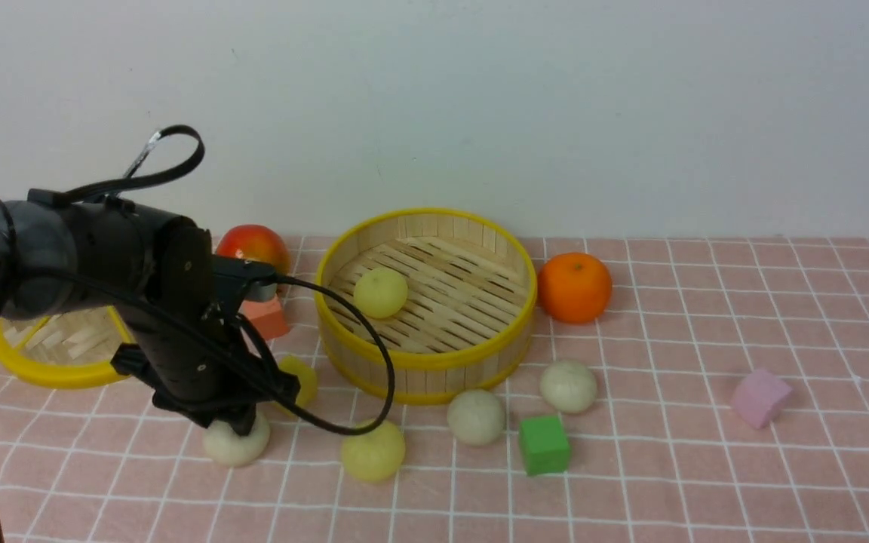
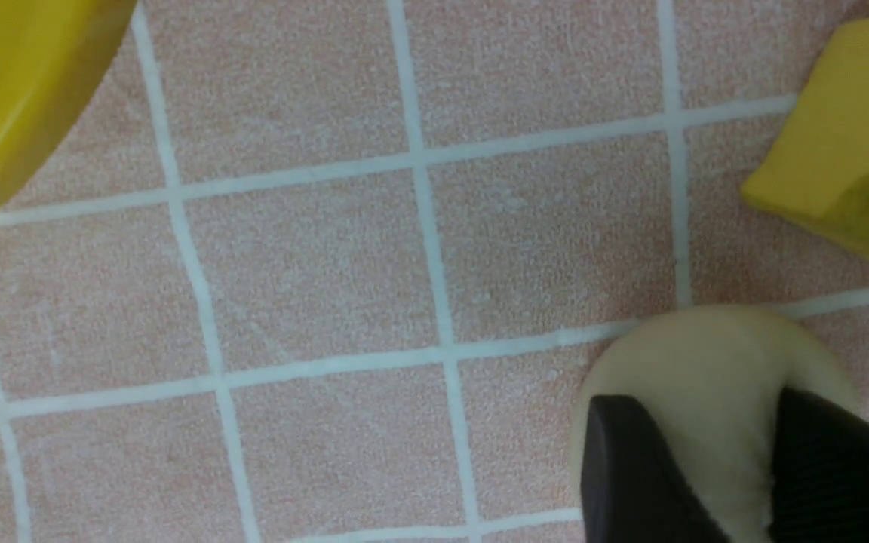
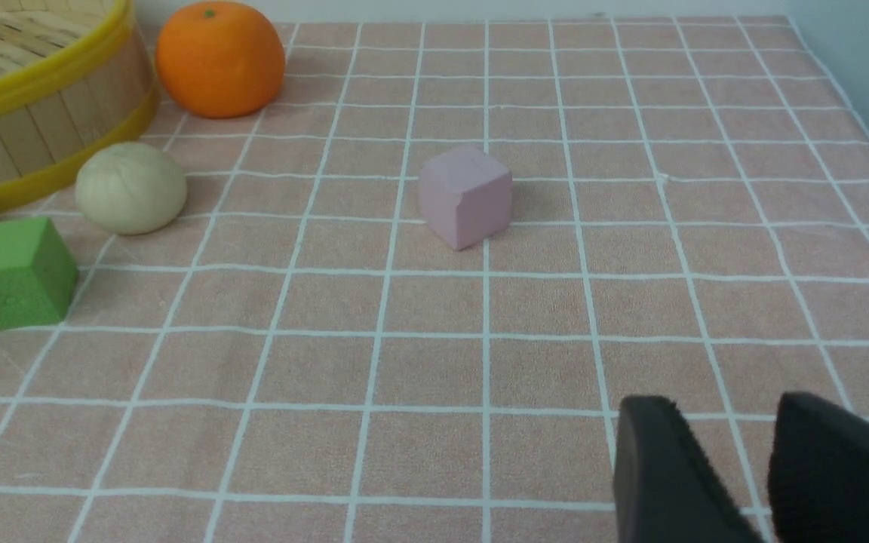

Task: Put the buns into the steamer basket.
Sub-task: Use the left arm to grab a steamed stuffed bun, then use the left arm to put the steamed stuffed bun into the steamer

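The steamer basket (image 1: 425,360) stands mid-table with one pale yellow bun (image 1: 380,292) on its slatted floor. In front of it lie a pale yellow bun (image 1: 373,452) and two off-white buns (image 1: 476,416) (image 1: 568,385). At the front left, my left gripper (image 1: 242,426) reaches down onto another off-white bun (image 1: 237,445). In the left wrist view this bun (image 2: 713,362) is pinched between the dark fingers of the left gripper (image 2: 706,403) and still rests on the cloth. My right gripper (image 3: 725,411) hovers open and empty over bare cloth, far from the nearest bun (image 3: 131,187).
A yellow foam cube (image 1: 300,379) sits just behind the left gripper, a salmon cube (image 1: 268,317) and an apple (image 1: 252,245) beyond. The flat woven disc (image 1: 57,354) lies at far left. An orange (image 1: 574,287), green cube (image 1: 544,445) and pink cube (image 1: 760,397) are right of the basket.
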### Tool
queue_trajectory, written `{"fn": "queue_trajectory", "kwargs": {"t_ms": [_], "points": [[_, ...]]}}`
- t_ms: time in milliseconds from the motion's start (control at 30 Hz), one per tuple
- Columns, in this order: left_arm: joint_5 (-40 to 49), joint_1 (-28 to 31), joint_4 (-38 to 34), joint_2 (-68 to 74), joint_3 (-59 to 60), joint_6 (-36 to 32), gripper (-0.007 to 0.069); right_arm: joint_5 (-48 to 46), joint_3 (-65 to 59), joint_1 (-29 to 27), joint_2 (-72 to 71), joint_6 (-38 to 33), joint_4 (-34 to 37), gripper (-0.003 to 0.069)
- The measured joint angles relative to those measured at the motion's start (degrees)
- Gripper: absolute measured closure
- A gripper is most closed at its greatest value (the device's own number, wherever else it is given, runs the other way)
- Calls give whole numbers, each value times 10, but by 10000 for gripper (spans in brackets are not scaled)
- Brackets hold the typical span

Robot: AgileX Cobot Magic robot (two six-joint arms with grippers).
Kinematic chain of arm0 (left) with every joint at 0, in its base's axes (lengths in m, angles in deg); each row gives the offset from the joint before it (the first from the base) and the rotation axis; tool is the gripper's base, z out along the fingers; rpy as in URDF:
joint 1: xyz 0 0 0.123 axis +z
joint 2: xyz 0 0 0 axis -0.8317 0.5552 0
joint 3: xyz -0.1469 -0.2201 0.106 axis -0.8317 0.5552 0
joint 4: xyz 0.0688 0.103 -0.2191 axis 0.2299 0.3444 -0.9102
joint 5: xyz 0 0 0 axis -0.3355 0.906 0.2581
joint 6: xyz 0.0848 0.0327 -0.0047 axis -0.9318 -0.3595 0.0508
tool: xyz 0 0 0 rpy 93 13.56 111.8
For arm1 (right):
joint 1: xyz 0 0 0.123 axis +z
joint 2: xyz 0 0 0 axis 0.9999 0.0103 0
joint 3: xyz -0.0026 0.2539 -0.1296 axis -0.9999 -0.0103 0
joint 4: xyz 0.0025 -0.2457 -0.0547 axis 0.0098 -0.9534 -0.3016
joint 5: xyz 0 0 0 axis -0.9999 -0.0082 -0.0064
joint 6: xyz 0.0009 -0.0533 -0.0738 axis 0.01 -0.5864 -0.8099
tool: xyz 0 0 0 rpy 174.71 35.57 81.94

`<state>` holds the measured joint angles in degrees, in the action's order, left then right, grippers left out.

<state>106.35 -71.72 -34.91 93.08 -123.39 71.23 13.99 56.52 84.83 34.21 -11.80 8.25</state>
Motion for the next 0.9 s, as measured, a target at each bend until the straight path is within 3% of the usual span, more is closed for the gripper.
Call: {"fn": "queue_trajectory", "kwargs": {"t_ms": [33,100,200,300,433,567,700,900], "points": [[0,0,0,0,0,0,401,0,0,0,0,0,0,419],[15,0,-5,-5,-8,4,523,0,0,0,0,0,0,419],[37,0,-14,-29,-19,4,624,0,0,0,0,0,0,419],[58,0,-28,-59,-36,4,627,0,0,0,0,0,0,419],[85,-12,-100,-98,-100,-31,627,0,0,0,0,0,0,419],[86,-60,-156,-73,-164,-75,627,0,0,0,0,0,0,419],[81,-92,-160,-11,-215,-81,627,0,0,0,0,0,0,419],[54,-91,-149,90,-277,-73,627,0,0,0,0,0,0,419]]}}
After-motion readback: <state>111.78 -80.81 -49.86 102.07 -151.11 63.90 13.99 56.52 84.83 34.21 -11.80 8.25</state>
